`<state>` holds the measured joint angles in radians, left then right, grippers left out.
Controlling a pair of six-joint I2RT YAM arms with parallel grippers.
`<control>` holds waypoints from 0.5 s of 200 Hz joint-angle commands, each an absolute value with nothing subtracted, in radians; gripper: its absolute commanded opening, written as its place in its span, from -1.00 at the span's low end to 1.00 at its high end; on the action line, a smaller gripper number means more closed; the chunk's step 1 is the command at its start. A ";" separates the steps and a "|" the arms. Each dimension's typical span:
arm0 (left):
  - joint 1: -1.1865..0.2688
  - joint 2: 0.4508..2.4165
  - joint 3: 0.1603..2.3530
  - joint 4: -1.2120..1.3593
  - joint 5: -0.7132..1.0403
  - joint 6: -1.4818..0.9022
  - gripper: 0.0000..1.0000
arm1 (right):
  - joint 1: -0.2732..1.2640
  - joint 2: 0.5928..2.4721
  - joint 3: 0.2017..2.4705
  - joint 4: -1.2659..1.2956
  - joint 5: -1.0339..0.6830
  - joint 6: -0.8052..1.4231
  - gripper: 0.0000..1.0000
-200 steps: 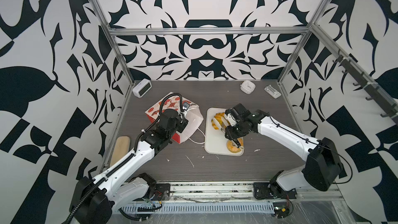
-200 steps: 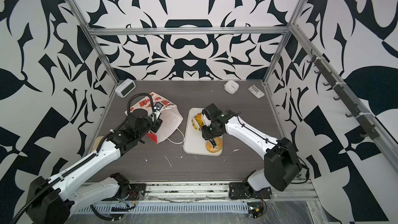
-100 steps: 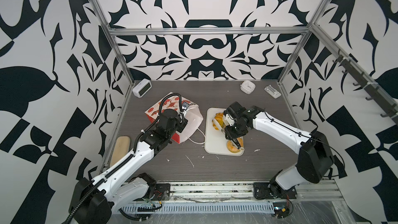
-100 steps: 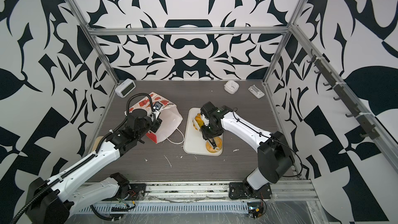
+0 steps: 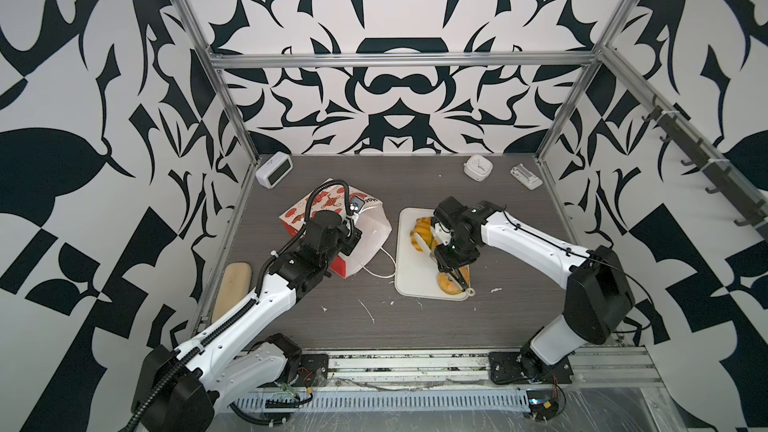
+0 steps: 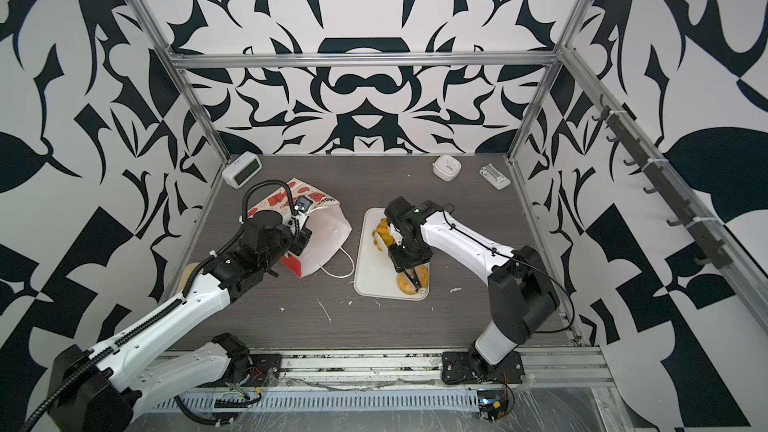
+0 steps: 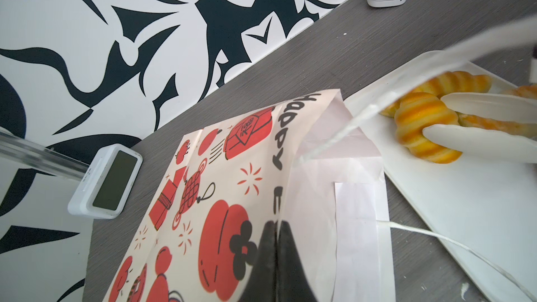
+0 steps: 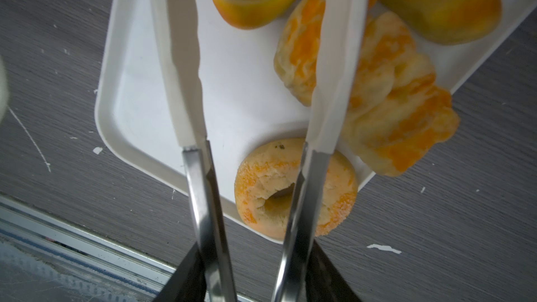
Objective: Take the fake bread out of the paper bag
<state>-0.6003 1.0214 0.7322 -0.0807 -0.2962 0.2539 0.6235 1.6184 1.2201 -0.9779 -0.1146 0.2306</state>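
The fake bread (image 7: 418, 120) lies on the white tray (image 7: 465, 199) beside the paper bag (image 7: 226, 187). It looks light and squashy, so pinch it softly across the middle. Left jaws clamp the bag's edge; right jaws hold the tongs (image 8: 203, 199).

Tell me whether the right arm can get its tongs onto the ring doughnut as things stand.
Probably yes. The ring doughnut lies uncovered at the white tray's corner, directly under the tongs held by the right gripper, though the tips overshoot it, so the arm must draw back.
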 commanded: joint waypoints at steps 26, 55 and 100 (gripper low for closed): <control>-0.595 0.988 0.720 -0.074 -0.312 0.248 -0.89 | 0.625 1.645 1.267 -1.009 -0.091 0.215 -0.15; -0.595 0.986 0.720 -0.074 -0.313 0.250 -0.89 | 0.625 1.644 1.273 -1.014 -0.079 0.215 -0.34; -0.595 0.989 0.721 -0.074 -0.310 0.249 -0.89 | 0.624 1.612 1.277 -1.018 -0.073 0.222 -0.37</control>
<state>-0.6003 1.0035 0.7322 -0.0864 -0.3031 0.2546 0.6235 1.6608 1.2331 -0.9936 -0.0910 0.2180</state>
